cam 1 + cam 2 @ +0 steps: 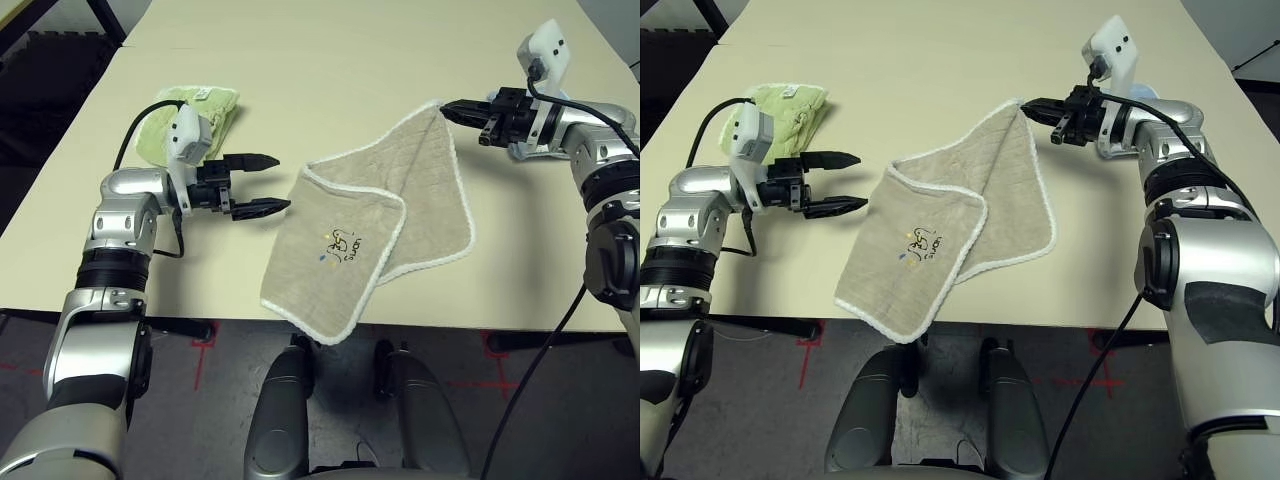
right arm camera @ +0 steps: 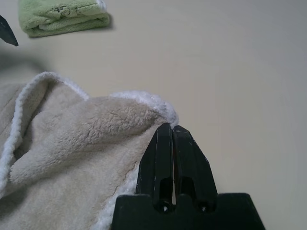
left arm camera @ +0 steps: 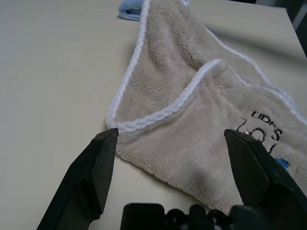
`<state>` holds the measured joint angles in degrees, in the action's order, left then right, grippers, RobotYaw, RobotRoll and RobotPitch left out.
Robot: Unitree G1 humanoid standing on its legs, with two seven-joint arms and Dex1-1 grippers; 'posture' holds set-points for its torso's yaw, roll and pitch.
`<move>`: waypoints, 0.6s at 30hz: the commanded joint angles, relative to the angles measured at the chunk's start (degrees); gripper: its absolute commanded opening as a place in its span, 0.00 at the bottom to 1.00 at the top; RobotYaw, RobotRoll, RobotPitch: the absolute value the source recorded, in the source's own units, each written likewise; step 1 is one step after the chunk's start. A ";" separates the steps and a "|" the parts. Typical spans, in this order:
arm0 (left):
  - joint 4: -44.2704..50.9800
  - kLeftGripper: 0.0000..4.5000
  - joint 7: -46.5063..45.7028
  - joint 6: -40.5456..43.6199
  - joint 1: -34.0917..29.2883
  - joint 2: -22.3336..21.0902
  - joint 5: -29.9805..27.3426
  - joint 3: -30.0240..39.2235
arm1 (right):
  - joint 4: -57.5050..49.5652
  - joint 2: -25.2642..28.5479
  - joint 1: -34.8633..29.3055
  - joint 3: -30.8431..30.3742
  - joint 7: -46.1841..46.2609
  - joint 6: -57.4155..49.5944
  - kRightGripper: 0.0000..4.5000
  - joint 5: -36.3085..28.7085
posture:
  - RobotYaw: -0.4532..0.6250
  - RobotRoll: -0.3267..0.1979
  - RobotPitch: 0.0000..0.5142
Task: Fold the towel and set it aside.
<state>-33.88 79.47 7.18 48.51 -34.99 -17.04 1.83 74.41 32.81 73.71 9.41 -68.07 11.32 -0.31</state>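
The beige towel (image 1: 420,200) with white edging lies rumpled across the middle of the table. Its near part is folded over, showing a small dark logo (image 1: 345,245), and its near corner hangs off the front edge. My right gripper (image 1: 447,108) is shut on the towel's far right corner (image 2: 158,108), which rises in a point to its fingertips. My left gripper (image 1: 262,184) hovers open just left of the towel's left edge (image 3: 158,115), with nothing between its fingers.
A folded light green cloth (image 1: 200,105) lies behind my left gripper at the table's left. A light blue cloth (image 1: 520,152) peeks out under my right wrist. The table's front edge (image 1: 200,318) runs close to the towel's hanging corner.
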 commanded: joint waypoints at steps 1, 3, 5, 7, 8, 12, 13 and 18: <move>1.96 1.00 -0.16 2.08 -0.22 0.29 -0.87 -0.20 | -1.68 0.69 -1.05 0.26 0.24 4.17 0.00 -0.80 | 0.48 0.62 0.46; 2.54 1.00 -0.49 3.45 -0.21 0.53 -1.07 -0.21 | -2.12 0.41 -0.77 -0.03 1.65 7.88 0.00 -0.49 | 0.47 0.62 0.46; 3.43 1.00 -1.14 6.31 0.06 0.90 -1.70 -0.05 | -2.51 -0.03 0.06 -0.12 3.59 11.99 0.00 -0.32 | 0.47 0.62 0.46; 4.50 1.00 -1.89 8.88 0.27 1.29 -2.62 0.26 | -2.52 -0.16 0.79 -0.41 4.97 14.36 0.00 -0.02 | 0.47 0.62 0.47; 5.01 1.00 -2.24 9.92 0.33 1.46 -3.06 0.41 | -2.46 -0.14 1.05 -0.64 5.49 15.19 0.00 0.20 | 0.47 0.62 0.47; 5.94 1.00 -2.97 10.02 0.30 1.96 -3.46 0.54 | -2.38 -0.63 3.50 -0.01 7.49 17.24 0.00 -0.63 | 0.46 0.62 0.47; 5.75 1.00 -2.93 9.50 0.22 1.95 -3.28 0.37 | -2.48 -0.90 4.43 0.42 7.77 17.63 0.00 -1.19 | 0.46 0.62 0.47; 4.71 1.00 -2.69 7.93 -0.05 2.00 -2.82 -0.08 | -3.11 -2.27 9.91 2.56 8.28 17.22 0.00 -4.47 | 0.44 0.62 0.47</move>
<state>-29.15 76.37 15.78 48.82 -33.04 -20.07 2.15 73.00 30.46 81.66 10.24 -60.00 28.26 -2.79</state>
